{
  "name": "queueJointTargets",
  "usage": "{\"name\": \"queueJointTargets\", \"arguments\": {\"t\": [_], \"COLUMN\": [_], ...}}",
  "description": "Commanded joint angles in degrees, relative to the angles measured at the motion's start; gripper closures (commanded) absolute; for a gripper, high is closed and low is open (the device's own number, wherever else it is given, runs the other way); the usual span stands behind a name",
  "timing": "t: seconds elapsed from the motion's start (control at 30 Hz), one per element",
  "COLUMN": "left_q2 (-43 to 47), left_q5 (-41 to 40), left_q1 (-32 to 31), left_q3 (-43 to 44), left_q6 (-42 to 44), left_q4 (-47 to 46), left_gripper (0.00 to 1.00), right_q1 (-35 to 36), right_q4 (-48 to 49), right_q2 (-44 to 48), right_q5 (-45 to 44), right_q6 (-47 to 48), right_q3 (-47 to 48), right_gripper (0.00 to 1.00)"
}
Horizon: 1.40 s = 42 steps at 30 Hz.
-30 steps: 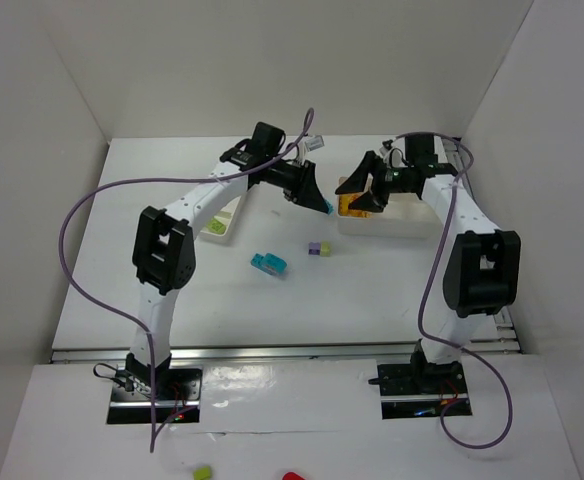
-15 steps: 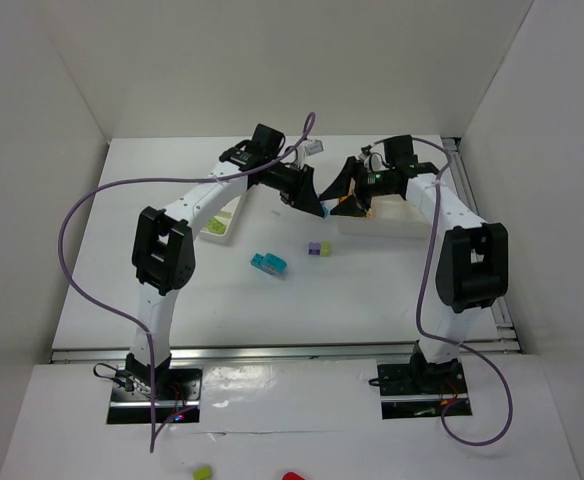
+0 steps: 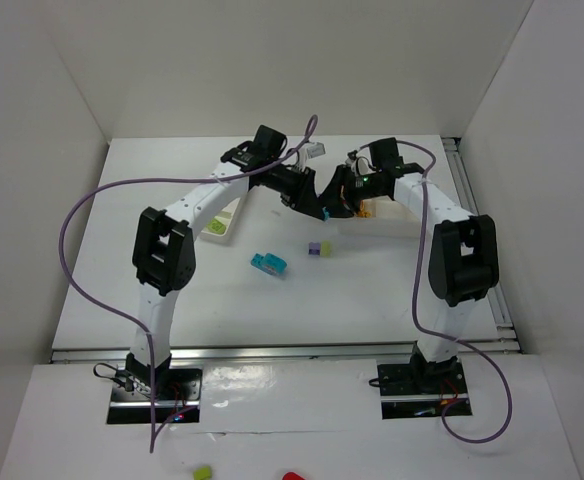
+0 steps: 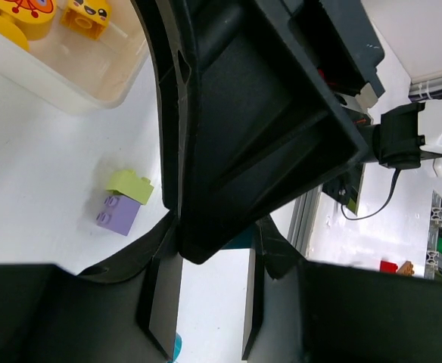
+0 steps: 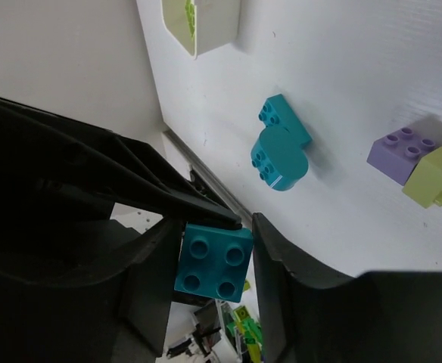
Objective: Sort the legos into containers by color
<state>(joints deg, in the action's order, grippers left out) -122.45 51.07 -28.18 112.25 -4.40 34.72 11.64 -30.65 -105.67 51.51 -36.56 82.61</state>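
A cyan four-stud brick [image 5: 213, 261] hangs in mid-air between both grippers. My right gripper [image 5: 216, 242] has a finger pressed on each side of it. My left gripper [image 4: 215, 234] holds the same brick at its tips, where only a cyan sliver [image 4: 240, 238] shows behind the right gripper's black body. In the top view the two grippers, left [image 3: 321, 206] and right [image 3: 335, 199], meet tip to tip over the table's middle back. A cyan rounded stack [image 3: 268, 264] and a purple and pale-green pair [image 3: 318, 248] lie on the table below.
The left white tray [image 3: 217, 236] holds pale-green pieces. The right white tray [image 3: 392, 228] holds yellow and orange bricks [image 4: 85, 19]. The cyan stack [image 5: 280, 151] and purple-green pair [image 5: 421, 162] also show in the right wrist view. White walls enclose the table.
My right gripper has swung left from over the right tray to meet the left gripper and has closed round the cyan brick. The left arm has hardly moved.
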Motion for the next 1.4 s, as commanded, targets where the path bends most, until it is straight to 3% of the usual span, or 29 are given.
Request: {"name": "queueJointTargets", "arguments": {"t": [0.0, 0.07, 0.17, 0.3, 0.33, 0.4, 0.43, 0.63, 0.77, 0.9, 1.17, 1.27, 1.3, 1.37], "left_q2": [3.36, 3.36, 3.36, 3.89, 3.89, 4.42, 4.42, 4.42, 1.7, -5.84, -13.77, -17.28, -17.99, -19.66], "left_q5": [0.26, -1.14, -2.64, -5.01, -5.71, -6.51, -6.51, -8.08, -15.26, -24.92, -37.7, -39.2, -40.33, -40.87], "left_q1": [-0.29, -0.29, -0.29, -0.29, -0.29, -0.29, -0.29, -0.29, 1.11, 1.11, 0.5, 0.5, 0.5, 0.5], "left_q3": [0.87, 0.87, 0.87, 0.87, 0.35, 0.34, 0.34, -0.19, -0.19, 6.91, 13.08, 17.38, 18.09, 19.5], "left_q6": [1.94, 1.94, 1.94, 1.94, 1.33, 1.33, 1.33, 0.72, -8.3, -17.62, -26.97, -27.5, -28.02, -28.03], "left_q4": [-2.64, -2.12, -1.5, -0.97, -0.97, -0.97, -0.45, -0.44, -1.58, 1.31, 2.98, 4.3, 4.3, 4.92], "left_gripper": [1.0, 1.0, 1.0, 0.52, 0.32, 0.06, 0.0, 0.0, 0.0, 0.06, 0.14, 0.17, 0.17, 0.18], "right_q1": [1.02, 1.02, 0.41, -2.23, -2.23, -3.72, -3.73, -7.59, -8.3, -8.3, -8.3, -8.3, -8.3, -8.3], "right_q4": [1.91, 0.96, -3.77, -6.87, -7.48, -8.19, -8.19, -9.68, -11.88, -10.48, -9.69, -9.69, -9.69, -9.69], "right_q2": [0.11, 0.11, 0.73, 2.83, 3.44, 3.97, 3.98, 6.35, 8.8, 7.51, 1.43, -0.5, -1.29, -1.3], "right_q5": [3.15, 3.16, -2.27, -9.48, -12.02, -13.7, -14.5, -23.89, -46.25, -56.4, -63.72, -63.72, -64.42, -65.12], "right_q6": [-0.35, 0.16, 2.62, 3.16, 3.77, 3.77, 3.77, 3.77, 6.05, 7.46, 9.4, 9.92, 9.92, 9.92], "right_q3": [1.15, 2.8, 6.14, 7.65, 8.26, 8.27, 8.27, 8.88, 9.68, 9.15, 12.93, 12.93, 12.41, 12.4], "right_gripper": [0.56, 0.7, 0.79, 0.79, 0.79, 0.8, 0.8, 0.8, 0.8, 0.8, 0.78, 0.69, 0.54, 0.41]}}
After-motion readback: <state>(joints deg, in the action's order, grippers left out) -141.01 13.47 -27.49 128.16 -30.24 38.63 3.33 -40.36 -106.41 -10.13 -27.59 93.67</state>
